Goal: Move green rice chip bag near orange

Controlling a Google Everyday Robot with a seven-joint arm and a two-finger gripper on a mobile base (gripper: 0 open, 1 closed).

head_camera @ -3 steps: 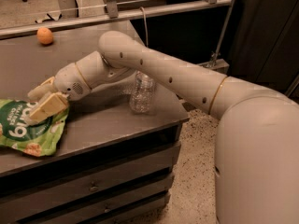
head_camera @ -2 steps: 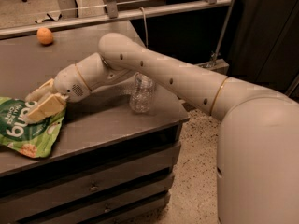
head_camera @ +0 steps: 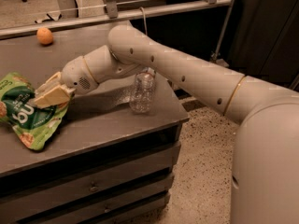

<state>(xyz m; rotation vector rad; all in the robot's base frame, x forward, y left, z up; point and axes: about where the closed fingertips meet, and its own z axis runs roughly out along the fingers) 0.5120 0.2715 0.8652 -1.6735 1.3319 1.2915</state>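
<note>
The green rice chip bag point(head_camera: 25, 118) is at the left of the grey table point(head_camera: 107, 125), crumpled, with white lettering showing and its upper part raised. My gripper point(head_camera: 48, 95) is at the bag's upper right edge, its tan fingers point(head_camera: 52, 97) closed on the bag's top. The orange point(head_camera: 45, 36) sits at the far left of the table, well behind the bag and apart from it.
A clear plastic water bottle point(head_camera: 141, 92) stands upright near the table's right edge, just under my arm point(head_camera: 177, 73). A metal rail point(head_camera: 140, 10) runs behind the table. Drawers point(head_camera: 93, 185) are below the tabletop, and speckled floor is to the right.
The gripper has risen slightly and the bag's upper part has come up with it, shifting a little toward the back. The orange and bottle have not moved.
</note>
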